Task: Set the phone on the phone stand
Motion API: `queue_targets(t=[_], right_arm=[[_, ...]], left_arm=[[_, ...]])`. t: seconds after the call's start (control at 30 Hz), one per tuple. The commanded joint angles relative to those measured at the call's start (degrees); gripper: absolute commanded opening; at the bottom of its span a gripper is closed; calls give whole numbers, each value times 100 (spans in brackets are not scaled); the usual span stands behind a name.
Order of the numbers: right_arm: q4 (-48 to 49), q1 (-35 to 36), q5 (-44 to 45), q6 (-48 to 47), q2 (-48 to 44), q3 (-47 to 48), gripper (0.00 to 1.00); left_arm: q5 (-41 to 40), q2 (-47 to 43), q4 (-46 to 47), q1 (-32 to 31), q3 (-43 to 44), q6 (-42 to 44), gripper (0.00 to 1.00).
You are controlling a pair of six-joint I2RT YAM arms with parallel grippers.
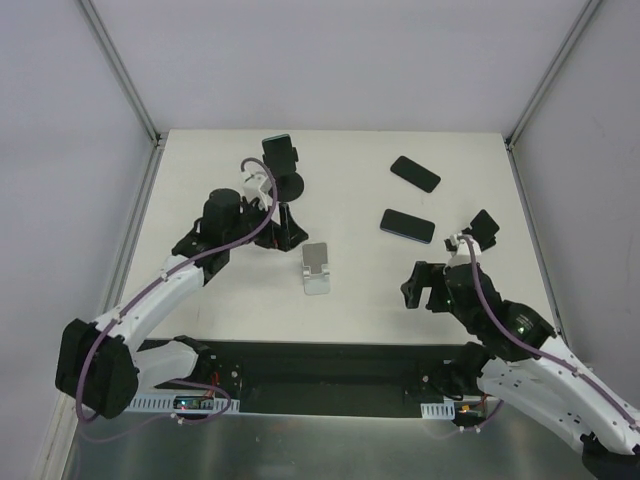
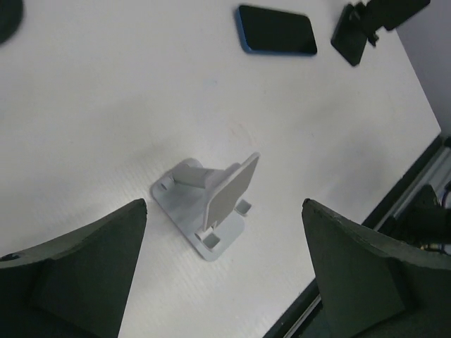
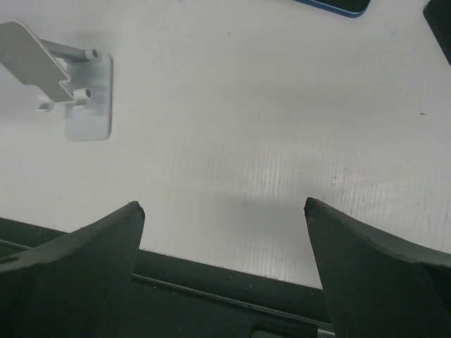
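Observation:
A silver phone stand [image 1: 317, 268] sits on the white table near the middle front, with nothing on it; it also shows in the left wrist view [image 2: 208, 204] and the right wrist view [image 3: 70, 84]. A dark phone with a blue edge [image 1: 407, 225] lies flat to its right, seen again in the left wrist view [image 2: 277, 30]. A second black phone [image 1: 415, 173] lies farther back. My left gripper [image 1: 282, 238] [image 2: 224, 201] hovers open just left of the silver stand, holding nothing. My right gripper [image 1: 425, 290] [image 3: 224, 204] is open and empty over the table's front edge.
A black round-based holder [image 1: 290, 185] with no phone on it stands behind the left gripper. A small black phone stand lies right of the blue-edged phone. The table's dark front rail [image 3: 232, 289] runs below the right gripper.

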Motion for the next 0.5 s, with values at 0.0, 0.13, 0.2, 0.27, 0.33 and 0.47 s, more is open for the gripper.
queue_targets(t=[0.0, 0.13, 0.2, 0.27, 0.33, 0.47], right_arm=[[124, -71, 386, 61, 702, 379, 100], [467, -422, -270, -281, 1843, 923, 97], [520, -624, -938, -956, 2730, 1467, 96], [345, -642, -1994, -1466, 3642, 2132, 97], [614, -336, -2357, -1888, 3937, 2294, 96], [1372, 192, -1601, -1172, 4716, 2567, 96]], left_arm=[[-1064, -650, -1193, 30, 787, 109, 90], [-1187, -529, -1158, 21, 1437, 293, 90], [-1362, -379, -1166, 21, 1780, 469, 90], [-1433, -203, -1166, 91, 1956, 531, 90], [-1067, -133, -1088, 319, 2000, 339, 90], [-791, -255, -1052, 1389, 1966, -827, 91]])
